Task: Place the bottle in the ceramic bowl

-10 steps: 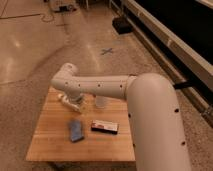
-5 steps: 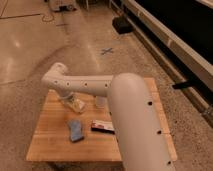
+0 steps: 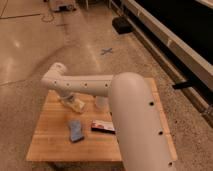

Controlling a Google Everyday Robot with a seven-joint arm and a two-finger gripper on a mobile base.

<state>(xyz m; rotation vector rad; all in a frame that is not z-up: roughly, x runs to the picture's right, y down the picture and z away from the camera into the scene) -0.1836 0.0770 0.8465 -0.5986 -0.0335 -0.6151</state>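
Observation:
The bottle (image 3: pixel 78 105), small, clear and pale yellowish, lies on the wooden table (image 3: pixel 50 142) near its back left part. My gripper (image 3: pixel 69 98) hangs down from the bent white arm (image 3: pixel 85 82) and is still above the bottle. The orange-red ceramic bowl does not show; the wide arm covers the right half of the table.
A whitish upright container (image 3: pixel 101 102) stands just right of the bottle, partly behind the arm. A blue object (image 3: pixel 75 130) and a flat red, white and black packet (image 3: pixel 102 127) lie nearer the front. Shiny floor surrounds the table; a dark ledge runs along the right.
The arm's elbow has swung left over the table and its near part has moved left too. The gripper has moved sideways and is still above the bottle.

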